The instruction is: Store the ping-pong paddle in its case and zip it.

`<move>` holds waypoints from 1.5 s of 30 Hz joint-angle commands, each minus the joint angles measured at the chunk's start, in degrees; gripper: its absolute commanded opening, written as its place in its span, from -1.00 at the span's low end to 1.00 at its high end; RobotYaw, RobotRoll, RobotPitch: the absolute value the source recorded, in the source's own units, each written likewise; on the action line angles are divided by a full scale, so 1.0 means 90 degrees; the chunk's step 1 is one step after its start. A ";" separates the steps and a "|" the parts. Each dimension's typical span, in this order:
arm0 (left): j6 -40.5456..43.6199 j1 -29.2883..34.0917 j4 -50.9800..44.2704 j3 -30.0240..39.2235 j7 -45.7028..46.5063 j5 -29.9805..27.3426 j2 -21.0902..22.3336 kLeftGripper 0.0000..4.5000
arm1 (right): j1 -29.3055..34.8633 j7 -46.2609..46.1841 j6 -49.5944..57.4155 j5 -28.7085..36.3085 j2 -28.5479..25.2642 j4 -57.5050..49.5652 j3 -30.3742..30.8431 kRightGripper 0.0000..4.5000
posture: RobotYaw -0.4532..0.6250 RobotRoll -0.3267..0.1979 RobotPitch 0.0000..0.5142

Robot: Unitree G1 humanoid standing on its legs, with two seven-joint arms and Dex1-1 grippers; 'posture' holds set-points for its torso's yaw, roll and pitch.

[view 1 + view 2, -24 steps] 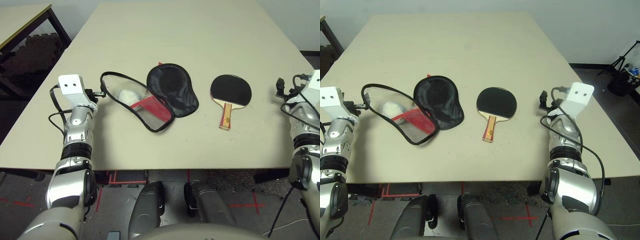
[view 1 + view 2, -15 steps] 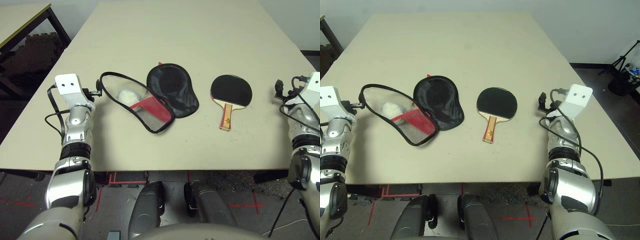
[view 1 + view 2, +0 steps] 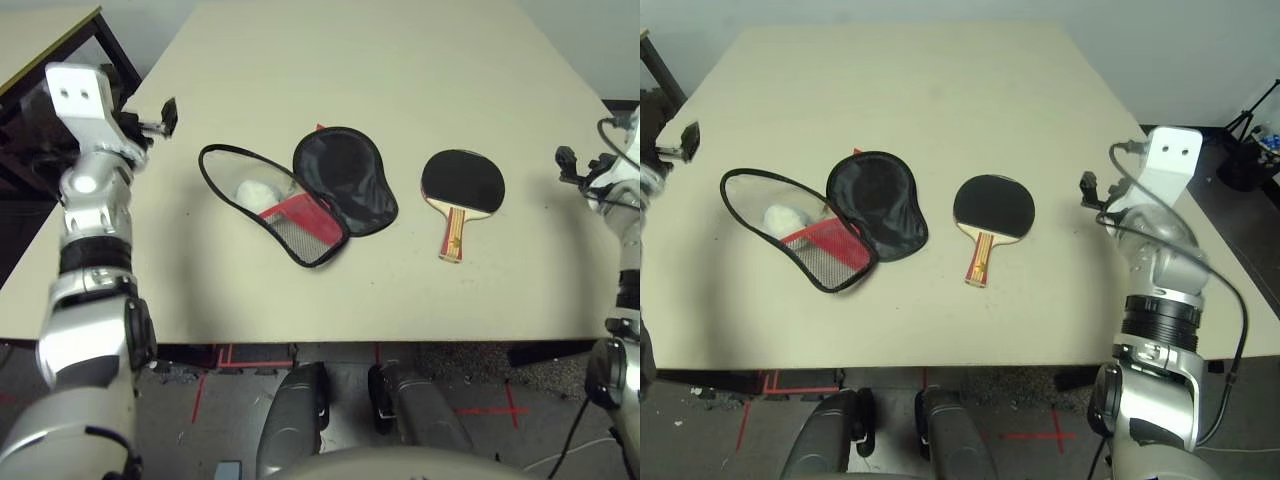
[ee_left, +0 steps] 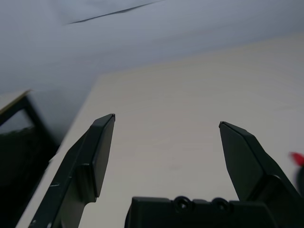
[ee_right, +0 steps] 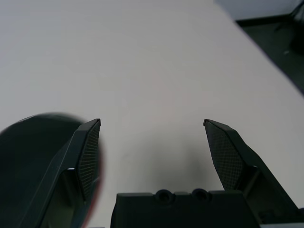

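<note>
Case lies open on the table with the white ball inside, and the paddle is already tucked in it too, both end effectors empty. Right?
Not quite. The paddle is not in the case; it lies bare on the table, apart from the case on the robot's right, as the left eye view shows. The rest holds: case open, white ball inside, both end effectors empty.

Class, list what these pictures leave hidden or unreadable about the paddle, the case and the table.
- Paddle: underside hidden; it lies face up in the head views.
- Case: the white object inside is partly veiled by mesh.
- Table: surface under the case and paddle hidden.
</note>
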 commanded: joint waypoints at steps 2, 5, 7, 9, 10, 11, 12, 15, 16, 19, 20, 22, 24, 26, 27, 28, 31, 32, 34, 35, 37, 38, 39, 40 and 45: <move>0.0255 -0.0532 0.0571 -0.0673 -0.1206 0.0357 -0.0308 1.00 | -0.0155 0.0045 0.2235 0.0293 0.0499 -0.1249 0.0247 0.99 | -0.60 0.25 -0.56; 0.0261 -0.0852 0.0690 -0.1019 -0.1894 0.0408 -0.0864 1.00 | -0.0093 -0.0005 0.2570 0.0379 0.0776 -0.1397 0.0533 0.99 | -0.63 0.25 -0.58; 0.0169 -0.0937 0.0743 -0.1104 -0.2124 0.0434 -0.1069 1.00 | -0.0101 -0.0130 0.2570 0.0395 0.0932 -0.1292 0.0574 0.99 | -0.64 0.25 -0.59; 0.0169 -0.1006 0.0751 -0.1181 -0.2377 0.0421 -0.1333 1.00 | -0.0158 -0.0281 0.2570 0.0436 0.1106 -0.1121 0.0640 0.99 | -0.65 0.25 -0.60; 0.0156 -0.1026 0.0736 -0.1220 -0.2490 0.0424 -0.1443 1.00 | -0.0187 -0.0354 0.2570 0.0475 0.1164 -0.1033 0.0665 0.99 | -0.66 0.25 -0.60; 0.0148 -0.1037 0.0728 -0.1237 -0.2559 0.0429 -0.1499 1.00 | -0.0202 -0.0413 0.2570 0.0521 0.1188 -0.0989 0.0675 0.99 | -0.66 0.25 -0.59; 0.0175 -0.1052 0.0713 -0.1283 -0.2663 0.0442 -0.1602 1.00 | -0.0240 -0.0490 0.2570 0.0573 0.1219 -0.0888 0.0712 0.99 | -0.66 0.25 -0.59; 0.0279 -0.1050 0.0583 -0.1498 -0.3104 0.0490 -0.1903 1.00 | -0.0418 -0.0729 0.2570 0.0775 0.1262 -0.0464 0.0902 0.99 | -0.64 0.25 -0.57; 0.0311 -0.1039 0.0540 -0.1537 -0.3197 0.0497 -0.1945 1.00 | -0.0451 -0.0796 0.2570 0.0848 0.1255 -0.0382 0.0930 0.99 | -0.64 0.25 -0.57; 0.0408 -0.0921 0.0217 -0.1678 -0.3451 0.0476 -0.2120 1.00 | -0.0661 -0.1061 0.2570 0.1128 0.1319 0.0090 0.1056 0.99 | -0.62 0.25 -0.55; 0.0444 -0.0875 0.0105 -0.1707 -0.3489 0.0466 -0.2158 1.00 | -0.0711 -0.1116 0.2570 0.1237 0.1297 0.0210 0.1124 0.99 | -0.62 0.25 -0.54; 0.0520 -0.0816 -0.0034 -0.1730 -0.3515 0.0454 -0.2183 1.00 | -0.0774 -0.1206 0.2570 0.1430 0.1221 0.0360 0.1231 0.99 | -0.62 0.25 -0.54; 0.0606 -0.0748 -0.0195 -0.1747 -0.3515 0.0444 -0.2213 1.00 | -0.0848 -0.1272 0.2570 0.1662 0.1091 0.0593 0.1432 0.99 | -0.60 0.25 -0.54; 0.0723 -0.0732 -0.0253 -0.1703 -0.3468 0.0388 -0.2263 1.00 | -0.0870 -0.1382 0.2570 0.1866 0.0919 0.0895 0.1624 0.99 | -0.59 0.25 -0.53; 0.0771 -0.0722 -0.0284 -0.1687 -0.3453 0.0367 -0.2276 1.00 | -0.0857 -0.1437 0.2570 0.1963 0.0844 0.0969 0.1680 0.99 | -0.59 0.25 -0.53; 0.0797 -0.0713 -0.0314 -0.1665 -0.3432 0.0341 -0.2292 1.00 | -0.0852 -0.1482 0.2570 0.2014 0.0776 0.1072 0.1742 0.99 | -0.60 0.25 -0.53; 0.0883 -0.0663 -0.0445 -0.1647 -0.3370 0.0301 -0.2322 1.00 | -0.0869 -0.1687 0.2570 0.2175 0.0706 0.1371 0.1774 0.99 | -0.59 0.25 -0.51; 0.0915 -0.0655 -0.0467 -0.1646 -0.3348 0.0291 -0.2331 1.00 | -0.0886 -0.1752 0.2570 0.2222 0.0694 0.1469 0.1776 0.99 | -0.59 0.25 -0.51; 0.0947 -0.0641 -0.0482 -0.1661 -0.3281 0.0302 -0.2340 1.00 | -0.0886 -0.1890 0.2570 0.2348 0.0672 0.1609 0.1764 0.99 | -0.59 0.25 -0.49; 0.0954 -0.0634 -0.0492 -0.1666 -0.3261 0.0301 -0.2343 1.00 | -0.0885 -0.1957 0.2570 0.2428 0.0662 0.1663 0.1761 0.99 | -0.59 0.25 -0.49; 0.0967 -0.0628 -0.0488 -0.1663 -0.3213 0.0294 -0.2351 1.00 | -0.0934 -0.2118 0.2570 0.2556 0.0702 0.1866 0.1717 0.99 | -0.59 0.25 -0.48; 0.0971 -0.0624 -0.0490 -0.1666 -0.3196 0.0292 -0.2355 1.00 | -0.0968 -0.2187 0.2570 0.2623 0.0719 0.1961 0.1710 0.99 | -0.59 0.25 -0.47; 0.0976 -0.0619 -0.0497 -0.1669 -0.3185 0.0290 -0.2360 1.00 | -0.1013 -0.2244 0.2570 0.2678 0.0746 0.2062 0.1707 0.99 | -0.59 0.25 -0.47; 0.0975 -0.0612 -0.0506 -0.1672 -0.3175 0.0288 -0.2365 1.00 | -0.1054 -0.2290 0.2570 0.2732 0.0765 0.2147 0.1711 0.99 | -0.59 0.25 -0.47; 0.1014 -0.0569 -0.0574 -0.1670 -0.3139 0.0261 -0.2406 1.00 | -0.1179 -0.2342 0.2570 0.3086 0.0578 0.2461 0.1948 0.99 | -0.60 0.25 -0.46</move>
